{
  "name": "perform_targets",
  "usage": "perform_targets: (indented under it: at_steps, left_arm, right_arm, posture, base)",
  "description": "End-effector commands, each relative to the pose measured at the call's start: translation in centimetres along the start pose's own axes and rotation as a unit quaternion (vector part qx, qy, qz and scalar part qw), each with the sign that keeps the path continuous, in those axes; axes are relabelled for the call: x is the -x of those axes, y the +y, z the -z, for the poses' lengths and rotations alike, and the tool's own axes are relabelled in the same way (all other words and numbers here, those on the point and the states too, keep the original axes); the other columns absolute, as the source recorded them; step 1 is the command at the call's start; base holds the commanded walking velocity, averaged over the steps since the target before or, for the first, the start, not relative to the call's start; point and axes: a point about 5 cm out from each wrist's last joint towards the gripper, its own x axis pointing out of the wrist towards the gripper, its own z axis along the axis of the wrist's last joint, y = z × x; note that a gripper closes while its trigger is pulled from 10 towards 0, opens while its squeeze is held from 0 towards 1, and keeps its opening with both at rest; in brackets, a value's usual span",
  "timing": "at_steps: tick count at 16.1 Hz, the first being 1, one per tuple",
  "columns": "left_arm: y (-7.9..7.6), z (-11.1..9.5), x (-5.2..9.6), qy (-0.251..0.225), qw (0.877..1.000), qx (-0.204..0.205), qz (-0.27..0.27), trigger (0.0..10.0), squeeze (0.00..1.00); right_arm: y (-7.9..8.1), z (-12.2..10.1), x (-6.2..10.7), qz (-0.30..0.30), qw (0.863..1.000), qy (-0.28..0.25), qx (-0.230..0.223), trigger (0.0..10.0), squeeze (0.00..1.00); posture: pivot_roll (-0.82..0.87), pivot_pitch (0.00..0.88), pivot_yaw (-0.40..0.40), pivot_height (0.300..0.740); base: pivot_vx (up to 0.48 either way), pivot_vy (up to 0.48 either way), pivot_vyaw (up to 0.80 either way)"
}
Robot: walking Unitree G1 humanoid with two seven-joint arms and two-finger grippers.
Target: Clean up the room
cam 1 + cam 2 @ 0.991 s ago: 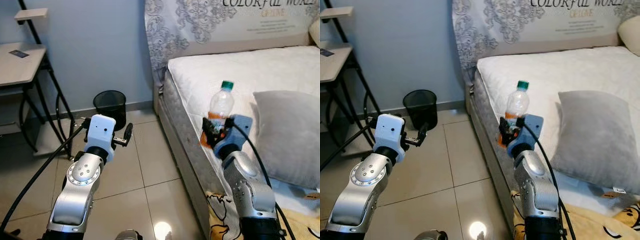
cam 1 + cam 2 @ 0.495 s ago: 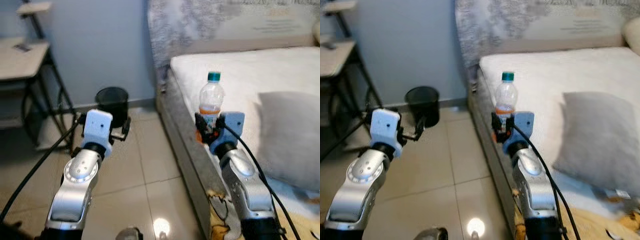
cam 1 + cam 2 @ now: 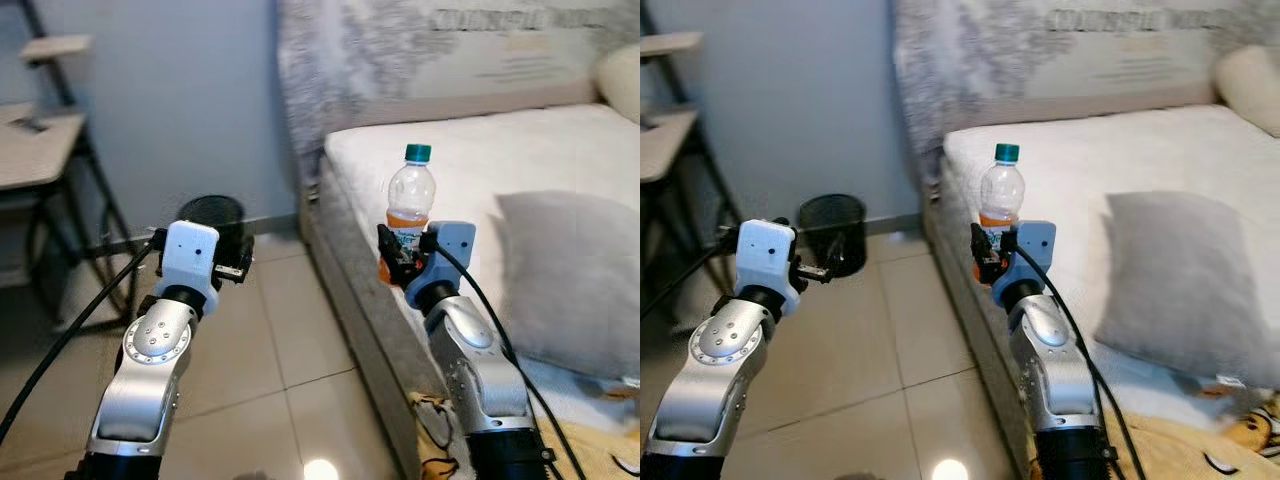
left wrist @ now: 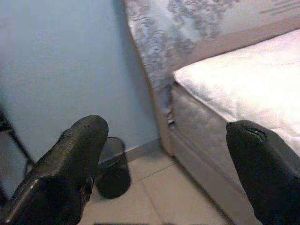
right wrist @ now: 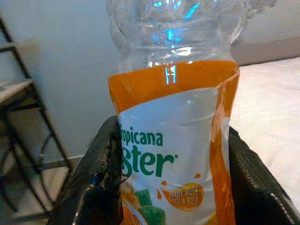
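I have the right gripper (image 3: 400, 262) raised at the near edge of the bed (image 3: 500, 160), clenched on the bottle (image 3: 408, 200), which stands upright between its fingers. My left gripper (image 3: 243, 262) is held forward over the floor, fingers spread apart, pointing at the bin (image 3: 832, 232). Since a second ago the view has swung; the bottle stays gripped.

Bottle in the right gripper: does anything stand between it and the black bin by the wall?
Nothing visible. The right gripper holds the bottle upright at the bed edge; bare tiled floor runs to the bin.
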Motion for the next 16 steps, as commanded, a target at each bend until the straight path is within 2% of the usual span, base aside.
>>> perform_targets:
  at_steps: [1, 3, 4, 5, 9, 13, 16]
  left_arm:
    - [0.2, -0.2, -0.2, -0.003, 1.000, -0.008, -0.001, 10.0, 0.03]
    - [0.3, -0.2, -0.2, -0.003, 1.000, -0.008, 0.000, 10.0, 0.03]
    - [0.3, -0.2, -0.2, -0.003, 1.000, -0.009, 0.000, 10.0, 0.03]
    - [0.3, -0.2, -0.3, -0.002, 1.000, -0.011, 0.001, 10.0, 0.03]
    - [0.3, -0.2, -0.2, -0.004, 1.000, -0.013, 0.003, 10.0, 0.03]
    - [0.7, 0.1, 0.0, -0.003, 1.000, -0.022, 0.008, 10.0, 0.03]
    - [0.8, 0.5, 0.4, -0.010, 1.000, -0.015, 0.012, 10.0, 0.03]
  right_arm:
    - [0.5, -0.1, -0.2, -0.015, 1.000, 0.000, -0.002, 10.0, 0.00]
    - [0.7, -0.1, -0.3, -0.024, 1.000, 0.006, -0.004, 10.0, 0.00]
    - [0.6, 0.0, -0.4, -0.015, 1.000, 0.010, 0.010, 10.0, 0.00]
    - [0.5, 0.0, -0.4, -0.010, 1.000, 0.007, -0.011, 10.0, 0.00]
    - [-0.1, 0.3, -0.4, 0.018, 0.999, 0.011, -0.034, 10.0, 0.00]
    - [-0.7, 0.5, -0.2, 0.036, 0.999, 0.006, -0.013, 10.0, 0.00]
    - [-1.1, 1.2, 0.3, 0.040, 0.998, 0.021, -0.035, 10.0, 0.00]
  posture:
    - [0.09, 0.000, -0.006, 0.740]
    - [0.09, 0.000, -0.004, 0.740]
    - [0.09, 0.000, -0.003, 0.740]
    - [0.09, 0.000, -0.001, 0.740]
    - [0.09, 0.000, 0.004, 0.740]
    - [0.09, 0.000, 0.008, 0.740]
    - [0.09, 0.000, 0.015, 0.740]
  base:
    - [0.420, 0.000, 0.71]
    - [0.420, 0.000, 0.80]
    - [0.424, 0.000, 0.80]
    - [0.420, 0.000, 0.00]
    - [0.419, 0.000, 0.00]
    - [0.410, 0.000, 0.00]
    - [0.388, 0.000, 0.00]
